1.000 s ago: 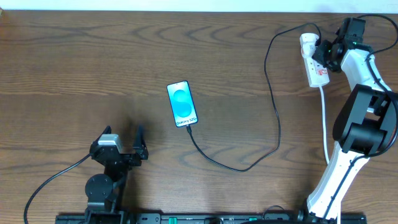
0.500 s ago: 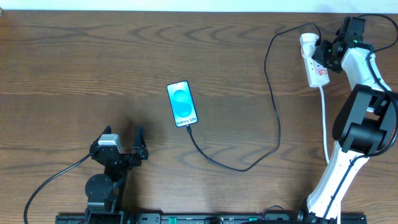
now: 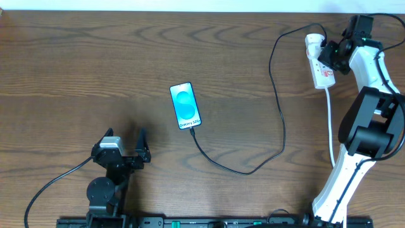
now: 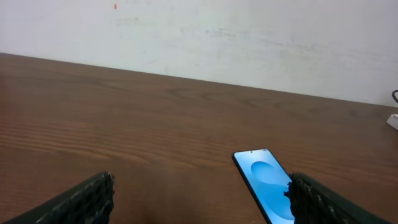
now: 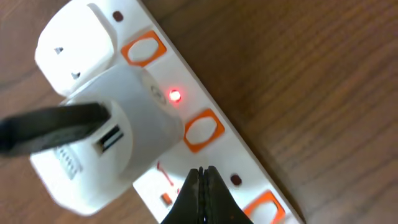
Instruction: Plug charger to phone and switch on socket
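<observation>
The phone [image 3: 185,106] lies flat mid-table with its blue screen lit; it also shows in the left wrist view as the phone [image 4: 264,180]. The charger's black cable [image 3: 278,114] meets the phone's near short edge and loops right and up to a white adapter [image 5: 112,137] plugged into the socket [image 3: 319,63]. A red light [image 5: 175,96] glows on the socket [image 5: 230,146]. My right gripper [image 5: 202,169] is shut, its tips over the strip just below an orange switch [image 5: 203,130]. My left gripper [image 4: 202,205] is open and holds nothing, near the front edge, below and left of the phone.
The socket's thick white cord [image 3: 330,126] runs down the right side beside my right arm's base [image 3: 370,136]. A wall [image 4: 199,37] backs the table's far edge. Bare wood lies to the left of the phone.
My right wrist has shifted very slightly over the socket. Phone, cable and left arm have not moved.
</observation>
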Robot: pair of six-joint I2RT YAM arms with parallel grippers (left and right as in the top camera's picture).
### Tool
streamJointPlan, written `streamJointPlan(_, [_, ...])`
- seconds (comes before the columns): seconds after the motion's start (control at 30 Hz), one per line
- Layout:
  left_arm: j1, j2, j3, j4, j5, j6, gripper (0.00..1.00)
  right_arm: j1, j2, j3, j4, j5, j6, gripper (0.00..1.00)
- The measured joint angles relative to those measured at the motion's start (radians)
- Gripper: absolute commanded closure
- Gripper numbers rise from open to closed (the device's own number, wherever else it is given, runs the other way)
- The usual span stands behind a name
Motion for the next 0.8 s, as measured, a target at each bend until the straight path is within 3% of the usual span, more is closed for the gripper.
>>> streamJointPlan(0.8, [0.000, 0.000, 0.000, 0.000, 0.000, 0.000, 0.11, 0.099, -0.366, -0.040, -0.152, 0.069, -0.076, 0.99])
